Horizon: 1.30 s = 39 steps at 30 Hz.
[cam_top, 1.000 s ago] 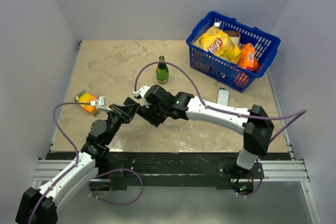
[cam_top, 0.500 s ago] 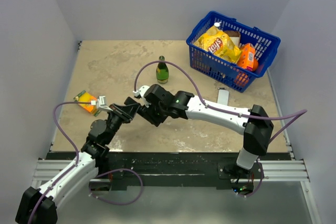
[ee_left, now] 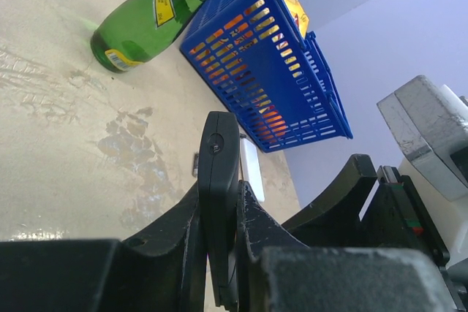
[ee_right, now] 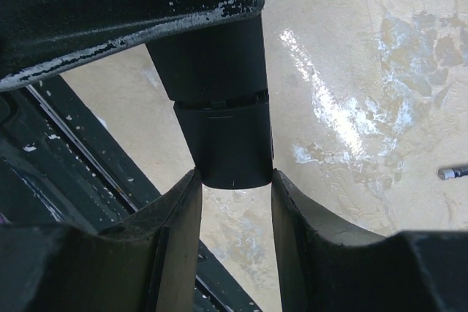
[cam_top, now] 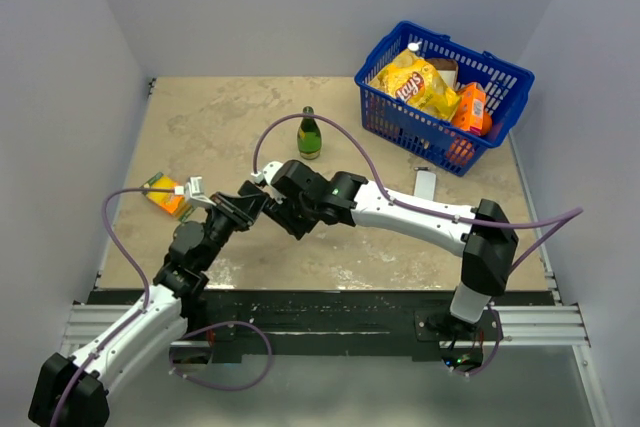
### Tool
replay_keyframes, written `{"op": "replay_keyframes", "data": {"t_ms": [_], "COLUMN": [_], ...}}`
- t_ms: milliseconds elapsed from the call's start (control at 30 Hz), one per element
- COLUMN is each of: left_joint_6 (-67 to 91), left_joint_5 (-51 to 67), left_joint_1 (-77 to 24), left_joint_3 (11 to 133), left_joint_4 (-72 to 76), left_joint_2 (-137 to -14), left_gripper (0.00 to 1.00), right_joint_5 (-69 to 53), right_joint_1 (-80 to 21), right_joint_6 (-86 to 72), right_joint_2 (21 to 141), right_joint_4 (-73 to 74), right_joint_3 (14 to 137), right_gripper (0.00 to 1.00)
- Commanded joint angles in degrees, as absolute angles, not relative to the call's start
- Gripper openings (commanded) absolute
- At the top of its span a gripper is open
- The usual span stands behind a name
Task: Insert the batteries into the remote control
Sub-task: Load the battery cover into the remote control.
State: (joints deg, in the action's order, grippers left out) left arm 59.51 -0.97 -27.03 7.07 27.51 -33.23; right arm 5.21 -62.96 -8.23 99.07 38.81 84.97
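The remote control (ee_left: 219, 151), a slim black bar, stands edge-on between my left gripper's (ee_left: 219, 199) jaws, which are shut on it. In the right wrist view the remote control's (ee_right: 223, 137) rounded end, with a seam across it, sits between my right gripper's (ee_right: 235, 180) fingertips, which touch it on both sides. One battery (ee_right: 453, 173), a tiny silvery cylinder, lies on the table to the right. From above, my left gripper (cam_top: 248, 209) and right gripper (cam_top: 278, 207) meet at the table's middle left and hide the remote.
A green bottle (cam_top: 309, 134) stands behind the grippers. A blue basket (cam_top: 385, 122) of snack packs sits at the back right, with a flat white device (cam_top: 424, 183) in front of it. An orange carton (cam_top: 165, 194) lies at the left.
Both grippers, still joined on the remote, have barely moved. The jaws have not changed.
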Motion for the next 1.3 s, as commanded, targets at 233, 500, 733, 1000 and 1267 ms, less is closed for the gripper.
{"op": "replay_keyframes", "data": {"t_ms": [233, 500, 733, 1000, 1267], "left_joint_6": [63.8, 65.7, 67.1, 69.8, 71.4], "left_joint_5": [1.5, 0.9, 0.2, 1.6, 2.7], "left_joint_1": [-27.0, -27.0, -27.0, -26.8, -26.6], "left_joint_3": [10.5, 9.8, 9.4, 8.4, 8.5], "left_joint_4": [26.5, 26.7, 25.9, 27.6, 28.7], "left_joint_2": [-33.0, -32.7, -32.7, -32.5, -33.2], "left_gripper": [0.00, 0.00, 0.00, 0.00, 0.00], "right_joint_5": [5.8, 6.1, 6.1, 6.7, 6.4], "right_joint_1": [-63.4, -63.3, -63.4, -63.3, -63.3], "right_joint_6": [-8.2, -8.8, -9.1, -9.5, -9.9], "right_joint_2": [98.4, 97.7, 96.7, 96.2, 96.1], "right_joint_4": [39.3, 40.1, 40.8, 41.0, 42.0], "right_joint_3": [88.3, 88.5, 88.5, 88.3, 89.4], "right_gripper": [0.24, 0.26, 0.27, 0.27, 0.27]}}
